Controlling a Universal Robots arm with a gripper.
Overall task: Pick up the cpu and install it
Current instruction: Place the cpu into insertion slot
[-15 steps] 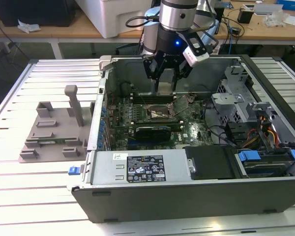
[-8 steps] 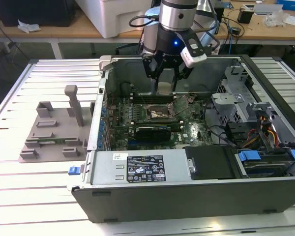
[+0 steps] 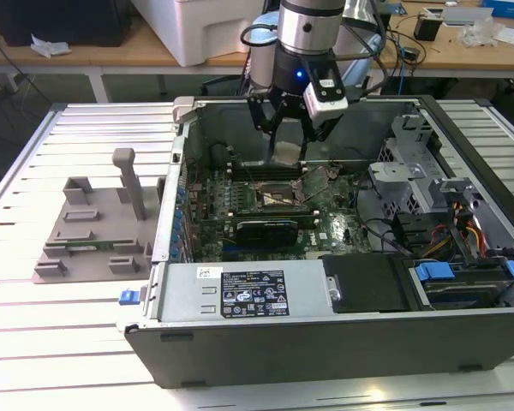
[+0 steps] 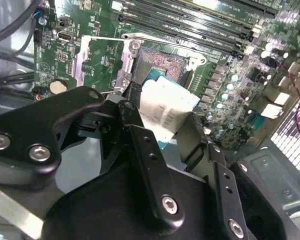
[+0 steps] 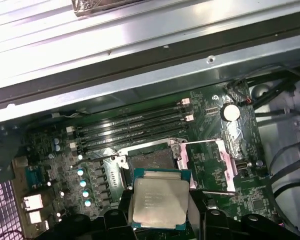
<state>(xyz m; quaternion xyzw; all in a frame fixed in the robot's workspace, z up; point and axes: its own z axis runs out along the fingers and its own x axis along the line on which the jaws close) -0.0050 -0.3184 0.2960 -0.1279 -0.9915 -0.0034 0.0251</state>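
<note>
**Chip gripped above the open socket**

In the exterior view, the gripper [image 3: 289, 144] hangs inside the open computer case [image 3: 325, 342], which lies on a ribbed metal counter [image 3: 60, 334]. The cpu [image 3: 289, 154] shows as a dull grey square between the black fingers. It is above the socket [image 3: 278, 199] and clear of it, with its edges hard to make out.

In the second wrist view, the gripper [image 4: 162, 117] has a bolted black linkage that hides much of the green motherboard [image 4: 97, 60]. The cpu [image 4: 166, 102] is a pale, glaring face with a teal edge, partly behind one of the fingers [image 4: 136, 102]. The dark pin field of the socket [image 4: 162, 64] lies beyond it.

In the first wrist view, the cpu [image 5: 158, 200] is plain to see: a brushed silver lid with rounded corners and a thin green rim. The fingers [image 5: 124, 212] clamp it on two opposite sides. The socket [image 5: 151, 159] stands open, its steel load plate [image 5: 210, 160] folded aside, near long black memory slots [image 5: 130, 130].
</note>
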